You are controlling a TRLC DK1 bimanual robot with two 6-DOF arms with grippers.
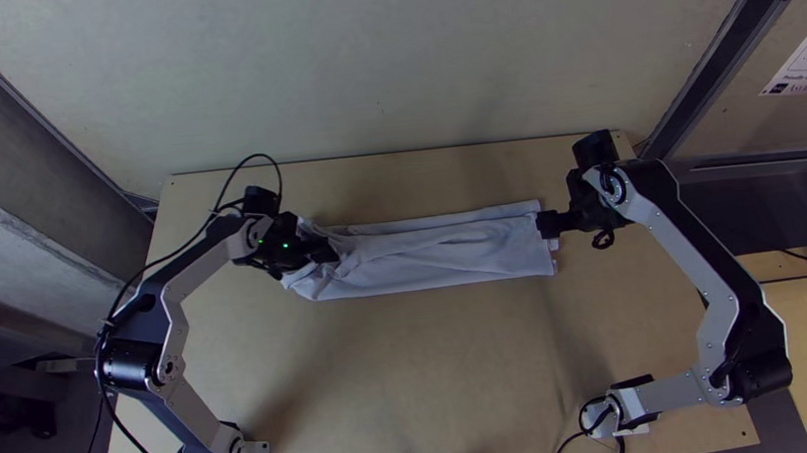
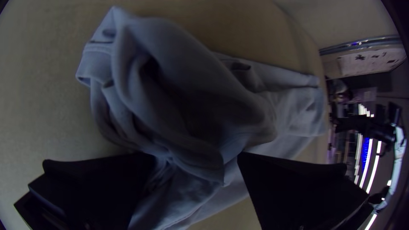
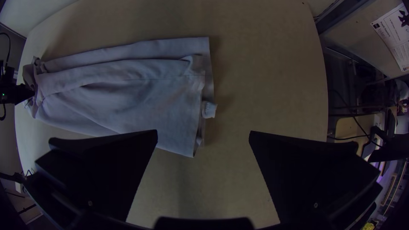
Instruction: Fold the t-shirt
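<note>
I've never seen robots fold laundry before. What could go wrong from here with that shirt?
The t-shirt lies in a long strip, and the left gripper has its open fingers on either side of a bunched end. Closing there might pinch several layers and crumple the fold further. At the other end, a small tab of cloth pokes out past the upper layer's edge, so it could end up sticking out of the finished fold.

"How did the arms (image 1: 716,294) look?"
"Their links (image 1: 211,412) were silver-grey, joints (image 1: 128,364) black, fingers (image 3: 102,170) broad, flat, black."
"And cabling?"
"A black cable (image 1: 256,156) looped along the left one, which had green lights (image 1: 285,245)."
</note>
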